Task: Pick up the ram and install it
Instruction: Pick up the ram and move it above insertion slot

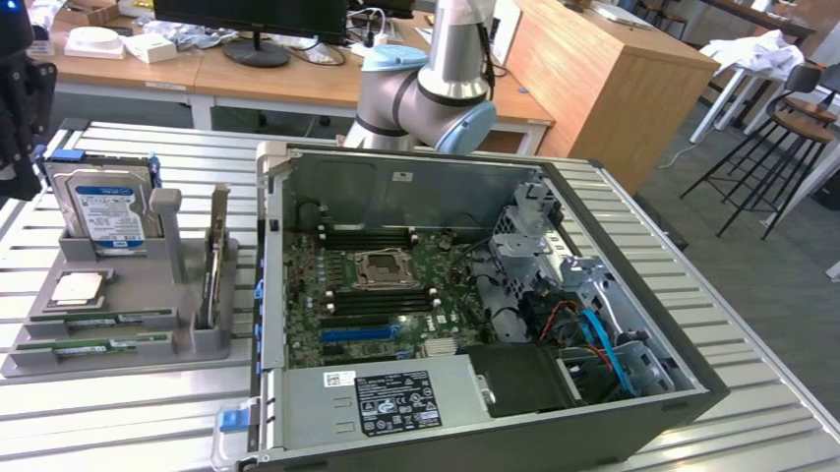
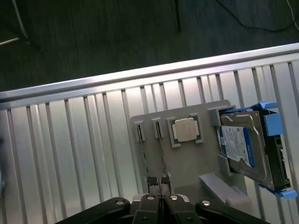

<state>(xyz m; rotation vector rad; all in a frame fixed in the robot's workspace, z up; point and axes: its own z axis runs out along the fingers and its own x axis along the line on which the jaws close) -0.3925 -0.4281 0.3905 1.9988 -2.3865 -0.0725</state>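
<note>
— Ram (image 1: 112, 317), where?
— Standing on edge in a slot of the grey holder (image 1: 197, 344), beside the CPU (image 1: 77, 287). Twin stick (image 1: 98, 345) in the next slot, hard drive (image 1: 105, 211) upright at the holder's back.
— Claw (image 2: 160, 181)?
— Pinched shut, gripping nothing, hovering over the holder above the ram's end.
— Right of the holder?
— Open computer case (image 1: 683, 393), motherboard (image 1: 381, 295) facing up.

The ribbed metal counter (image 1: 118, 418) carries a grey parts tray (image 1: 118, 362) right beneath the gripper (image 2: 159, 181) and, just beside that tray and farther from the gripper, an open computer case (image 1: 393, 187) lying on its side.
</note>
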